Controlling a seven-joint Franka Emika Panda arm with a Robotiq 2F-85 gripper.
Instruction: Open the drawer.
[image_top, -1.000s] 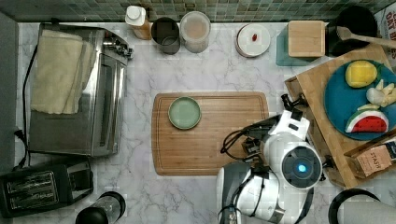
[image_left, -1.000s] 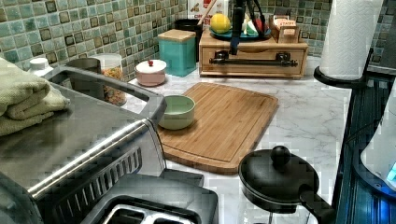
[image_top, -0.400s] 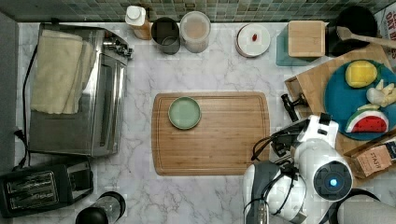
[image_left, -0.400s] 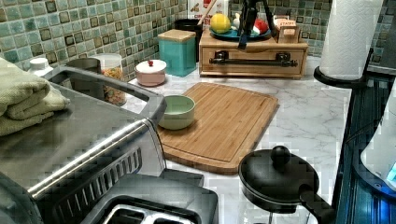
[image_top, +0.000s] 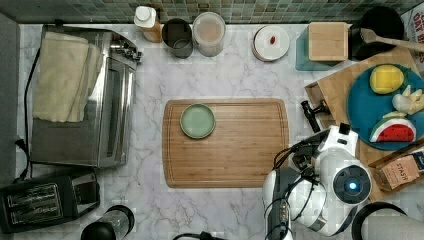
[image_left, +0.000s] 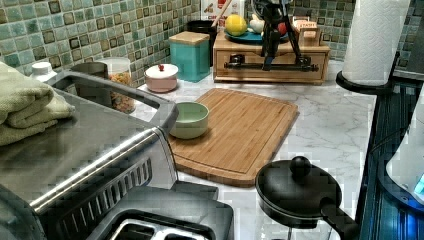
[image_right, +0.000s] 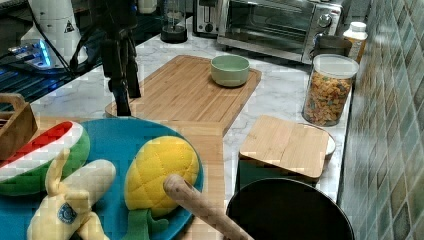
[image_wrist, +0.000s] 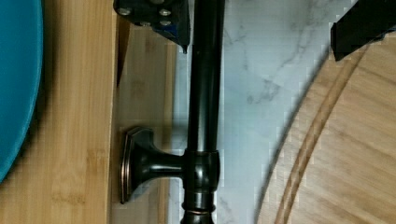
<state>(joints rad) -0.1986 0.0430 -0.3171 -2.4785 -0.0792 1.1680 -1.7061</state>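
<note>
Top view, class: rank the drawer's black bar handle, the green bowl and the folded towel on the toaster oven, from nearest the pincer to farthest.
1. Black bar handle: right at the pincer, on the top view's right.
2. Green bowl: on the cutting board, mid-counter.
3. Folded towel: atop the toaster oven, on the top view's far left.

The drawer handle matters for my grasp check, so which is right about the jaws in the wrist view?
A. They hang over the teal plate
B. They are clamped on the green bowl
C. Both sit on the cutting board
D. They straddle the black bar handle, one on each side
D: in the wrist view the black bar handle runs between the jaws, one at the drawer side and one over the marble counter.
</note>
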